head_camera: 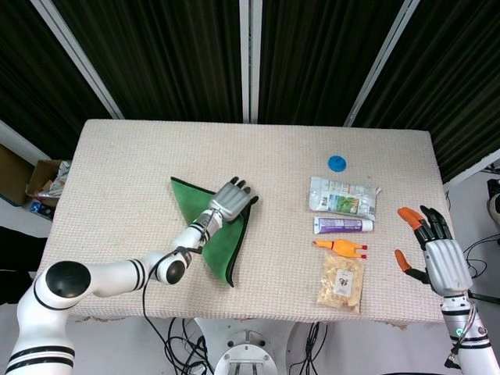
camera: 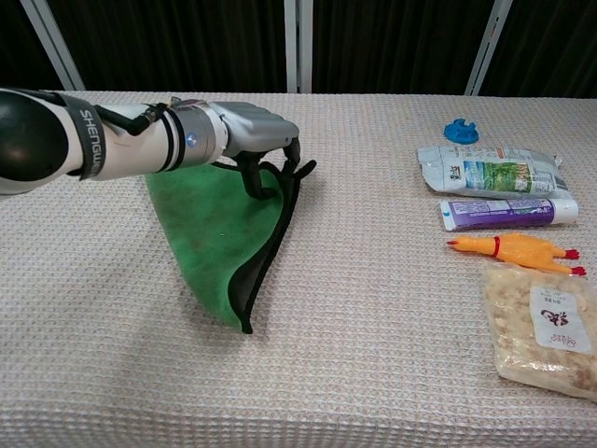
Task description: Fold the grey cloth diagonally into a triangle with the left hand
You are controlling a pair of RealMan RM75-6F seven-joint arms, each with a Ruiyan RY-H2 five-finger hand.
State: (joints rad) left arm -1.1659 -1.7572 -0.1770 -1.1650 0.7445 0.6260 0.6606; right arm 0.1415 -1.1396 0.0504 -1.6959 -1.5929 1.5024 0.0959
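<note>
Fold nearly laid: left robot hand (camera: 252, 140) carries pinched corner of grey cloth (camera: 219, 238) across, green underside up, toward far corner by hanging loop. Next: set corner down edge to edge, then release. Cloth lies on counter (camera: 373, 355) under and beside hand. Right robot hand (head_camera: 433, 254) idle, fingers spread, holding nothing.

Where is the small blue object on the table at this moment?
In the head view the small blue object lies right of centre on the table, near the far edge, just beyond the crumpled white packet.
</note>
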